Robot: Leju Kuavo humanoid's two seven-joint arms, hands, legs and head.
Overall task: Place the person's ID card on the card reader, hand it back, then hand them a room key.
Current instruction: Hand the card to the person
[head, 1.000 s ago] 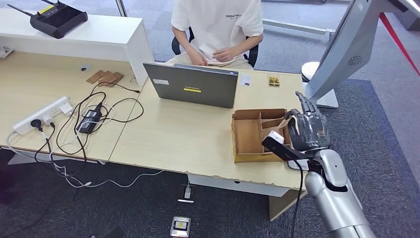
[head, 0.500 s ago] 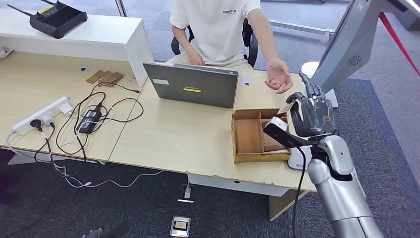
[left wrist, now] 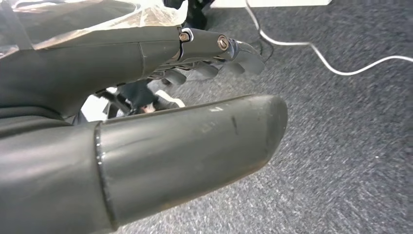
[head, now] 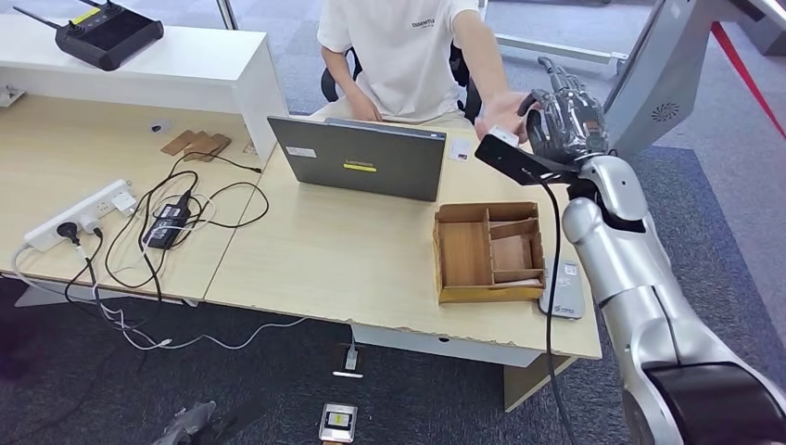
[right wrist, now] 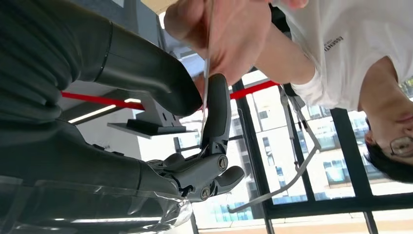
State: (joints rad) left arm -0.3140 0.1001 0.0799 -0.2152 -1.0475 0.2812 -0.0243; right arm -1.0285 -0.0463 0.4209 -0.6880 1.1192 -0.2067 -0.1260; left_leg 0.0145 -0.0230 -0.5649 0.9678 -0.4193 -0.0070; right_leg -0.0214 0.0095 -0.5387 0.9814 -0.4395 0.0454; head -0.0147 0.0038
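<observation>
Right hand is pinching thin card edge-on; person's hand is gripping it too. Left hand is hanging, fingers loose, holding nothing.

Tabletop, centre of the head view: pale wood grain. Laptop, upper centre: dark grey lid, yellow sticker, small white label. Wooden tray, right of centre: mid-brown, lighter edges. Card reader, lower right: grey with a white label. Right hand, upper right: dark grey fingers, on a silver arm with black joints. Person's shirt, top centre: off-white, small dark lettering. Power strip, left: white, with black plugs and cables. Remote controller, upper left: black, yellow tag. Carpet: dark blue-grey, speckled. Left hand, left wrist view: dark grey, scuffed thumb.
</observation>
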